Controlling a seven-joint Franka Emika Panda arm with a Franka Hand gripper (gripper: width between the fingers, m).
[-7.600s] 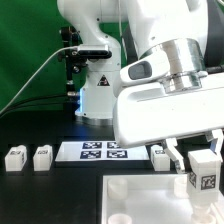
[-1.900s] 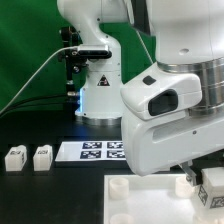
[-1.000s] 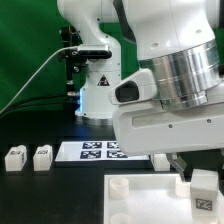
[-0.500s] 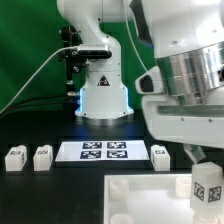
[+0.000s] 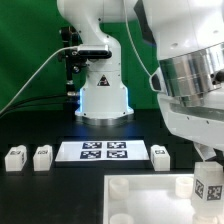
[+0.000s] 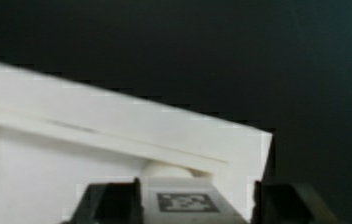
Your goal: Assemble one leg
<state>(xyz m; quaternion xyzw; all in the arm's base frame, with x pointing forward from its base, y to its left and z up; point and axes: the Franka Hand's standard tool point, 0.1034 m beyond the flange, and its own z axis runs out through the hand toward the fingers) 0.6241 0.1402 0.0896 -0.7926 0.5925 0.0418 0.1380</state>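
You had the gripper (image 6: 191,203) clamped on the leg (image 5: 209,186). Its fingers (image 6: 112,202) pressed against two opposite sides of the tagged post, with the jaws only as far apart as the post is wide. The leg hung upright at the exterior view's right, over a corner of the large white panel (image 5: 140,203). Whether it touched the panel could not be told. Three round sockets (image 5: 118,187) showed on the panel. On the black table (image 5: 30,135), the marker board (image 5: 90,151) lay between the spare legs: two at its left (image 5: 14,157) (image 5: 42,156) and a third spare leg (image 5: 160,155) just beside its right end.
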